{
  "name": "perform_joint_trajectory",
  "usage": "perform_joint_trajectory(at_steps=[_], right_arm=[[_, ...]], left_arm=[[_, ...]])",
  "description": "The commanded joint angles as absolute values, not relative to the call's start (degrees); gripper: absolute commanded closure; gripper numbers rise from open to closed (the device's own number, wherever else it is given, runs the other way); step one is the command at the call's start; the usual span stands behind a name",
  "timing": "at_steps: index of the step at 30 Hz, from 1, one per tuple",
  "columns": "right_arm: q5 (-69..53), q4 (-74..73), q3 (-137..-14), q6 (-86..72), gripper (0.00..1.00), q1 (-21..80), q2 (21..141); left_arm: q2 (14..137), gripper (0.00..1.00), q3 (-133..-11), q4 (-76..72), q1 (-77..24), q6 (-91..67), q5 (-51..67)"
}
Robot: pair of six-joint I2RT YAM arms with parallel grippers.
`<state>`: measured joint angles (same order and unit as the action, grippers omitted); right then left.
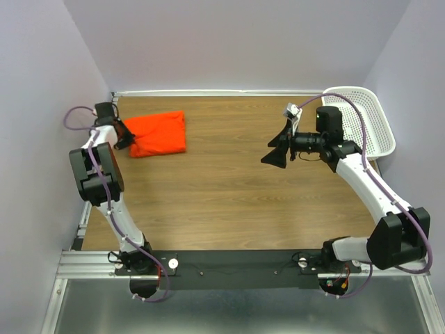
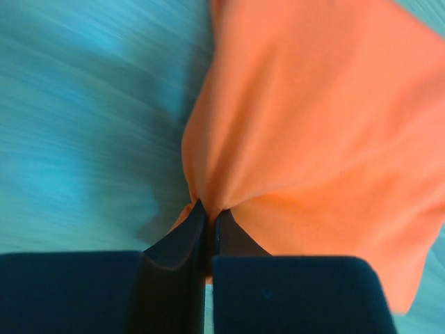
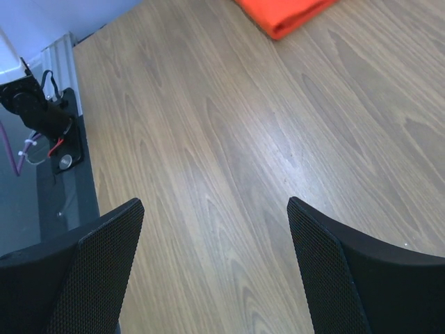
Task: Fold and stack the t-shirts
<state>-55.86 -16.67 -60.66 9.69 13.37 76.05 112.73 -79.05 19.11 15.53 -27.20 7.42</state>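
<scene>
A folded orange-red t-shirt (image 1: 158, 133) lies at the far left of the wooden table. My left gripper (image 1: 126, 138) sits at the shirt's left edge, shut on a pinch of the fabric (image 2: 292, 125); in the left wrist view its tips (image 2: 208, 214) meet on a gathered fold. My right gripper (image 1: 277, 156) hovers open over bare wood right of centre, its fingers (image 3: 327, 257) wide apart with nothing between them. A corner of the t-shirt (image 3: 285, 15) shows at the top of the right wrist view.
A white lattice basket (image 1: 370, 122) stands at the far right edge of the table (image 1: 229, 188). Walls close in on the left, back and right. A metal rail (image 1: 243, 268) with the arm bases runs along the near edge.
</scene>
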Motion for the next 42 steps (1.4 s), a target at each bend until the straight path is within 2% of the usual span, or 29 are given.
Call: perform_joint_trajectory(at_steps=[1, 5, 9, 13, 15, 18, 22, 26, 29, 30, 32, 33, 35, 42], right_arm=[[-58.45, -18.19, -60.03, 10.02, 0.09, 12.48, 73.83], [-59.15, -18.28, -59.94, 10.19, 0.09, 12.04, 73.65], [-59.68, -18.37, -59.77, 10.37, 0.09, 11.87, 73.74], [-59.85, -18.46, -59.77, 10.55, 0.09, 11.87, 74.27], [-60.03, -18.54, -59.77, 10.46, 0.09, 11.78, 74.62], [-60.38, -18.63, -59.85, 10.46, 0.09, 11.86, 75.06], [-60.73, -18.72, -59.77, 10.46, 0.09, 11.78, 75.06], [-61.08, -18.9, -59.59, 10.72, 0.09, 11.78, 74.53], [-61.26, -18.98, -59.5, 10.9, 0.09, 11.78, 74.27], [-61.35, -18.98, -59.5, 10.9, 0.09, 11.86, 74.18], [-61.61, -19.07, -59.5, 10.99, 0.09, 11.86, 74.27], [-61.7, -19.07, -59.5, 10.9, 0.09, 11.78, 74.35], [-61.7, -19.16, -59.5, 10.99, 0.09, 11.78, 74.53], [-61.7, -19.34, -59.33, 11.34, 0.09, 11.78, 74.53]], left_arm=[[117.41, 1.0, -88.04, 30.73, 20.03, -18.3, 0.45], [124.61, 1.0, -97.71, 38.04, 20.92, -14.94, -6.75], [127.62, 0.98, -105.11, 41.92, 20.83, -14.33, -9.05], [126.3, 0.83, -106.7, 41.67, 20.66, -13.54, -9.67], [124.02, 0.79, -106.87, 41.05, 19.96, -13.1, -10.54], [118.32, 0.67, -103.21, 38.51, 18.9, -13.09, -10.03], [108.91, 0.43, -94.6, 29.82, 18.02, -14.85, -7.73], [99.95, 0.42, -88.43, 25.67, 17.84, -15.82, -9.31], [93.2, 0.44, -82.55, 19.54, 17.06, -14.77, -6.52], [91.51, 0.47, -78.44, 14.03, 16.79, -14.59, -1.54], [89.65, 0.86, -76.03, 10.38, 16.53, -15.29, 6.03], [90.43, 1.0, -76.2, 10.11, 16.09, -16.86, 10.94], [94.46, 1.0, -78.13, 10.37, 13.99, -18.1, 15.01], [107.91, 1.0, -91.37, 11.69, 7.39, -21.09, 9.85]])
